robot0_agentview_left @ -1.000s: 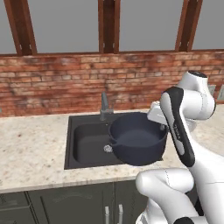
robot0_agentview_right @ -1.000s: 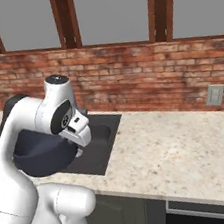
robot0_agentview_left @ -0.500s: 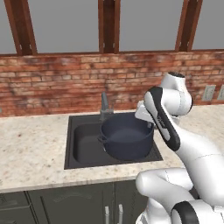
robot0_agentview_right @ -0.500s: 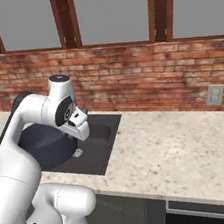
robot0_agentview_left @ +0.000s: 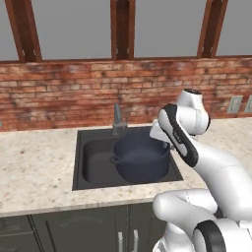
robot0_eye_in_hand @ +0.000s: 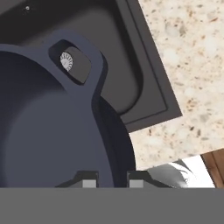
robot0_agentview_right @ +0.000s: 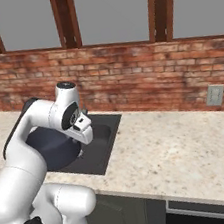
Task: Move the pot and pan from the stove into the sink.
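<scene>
Pot held over the sink basin by the robot's end effector.

The dark blue-grey pot point(robot0_agentview_left: 140, 159) hangs over the right half of the dark grey sink point(robot0_agentview_left: 93, 162), its base low in the basin, with one loop handle pointing toward 9 o'clock in the left base view. The end effector point(robot0_eye_in_hand: 112, 180) is clenched on the pot's rim at the 3 o'clock side, one finger inside the wall and one outside, as the hand view shows at 6 o'clock. Through the far loop handle point(robot0_eye_in_hand: 75, 65) in that view the sink's round drain point(robot0_eye_in_hand: 66, 61) can be seen. The short grey faucet point(robot0_agentview_left: 118, 119) stands behind the pot at 12 o'clock, and speckled stone countertop point(robot0_agentview_right: 180, 155) runs on both sides of the basin, under a brick wall point(robot0_agentview_left: 74, 93).
</scene>
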### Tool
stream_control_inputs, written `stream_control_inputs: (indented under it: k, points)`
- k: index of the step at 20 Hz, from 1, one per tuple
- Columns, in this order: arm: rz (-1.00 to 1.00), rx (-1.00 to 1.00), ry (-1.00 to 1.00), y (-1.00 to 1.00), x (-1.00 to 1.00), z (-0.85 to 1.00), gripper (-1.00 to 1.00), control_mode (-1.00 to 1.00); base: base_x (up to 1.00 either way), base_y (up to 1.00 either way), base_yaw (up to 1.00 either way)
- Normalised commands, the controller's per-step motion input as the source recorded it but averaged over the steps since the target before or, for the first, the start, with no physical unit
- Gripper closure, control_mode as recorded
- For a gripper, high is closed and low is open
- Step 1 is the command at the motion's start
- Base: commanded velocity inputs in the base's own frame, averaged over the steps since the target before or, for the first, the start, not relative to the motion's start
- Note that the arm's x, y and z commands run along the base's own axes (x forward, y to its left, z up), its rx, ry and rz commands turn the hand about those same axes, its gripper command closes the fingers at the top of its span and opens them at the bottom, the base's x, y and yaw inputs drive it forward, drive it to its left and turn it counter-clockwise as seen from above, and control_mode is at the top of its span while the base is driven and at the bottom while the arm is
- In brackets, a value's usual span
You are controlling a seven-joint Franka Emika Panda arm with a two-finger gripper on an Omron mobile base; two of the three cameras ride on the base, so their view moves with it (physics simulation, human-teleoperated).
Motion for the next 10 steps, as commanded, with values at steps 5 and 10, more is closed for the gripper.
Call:
stream_control_inputs:
  k: [5,10]
  points:
    - [-0.04,0.0,-0.15,-0.09,0.08,-0.2,1.0,-1.0,0.0,0.0,0.0]
    - [-0.08,0.0,-0.12,-0.1,0.42,0.0,1.0,-1.0,0.0,0.0,0.0]
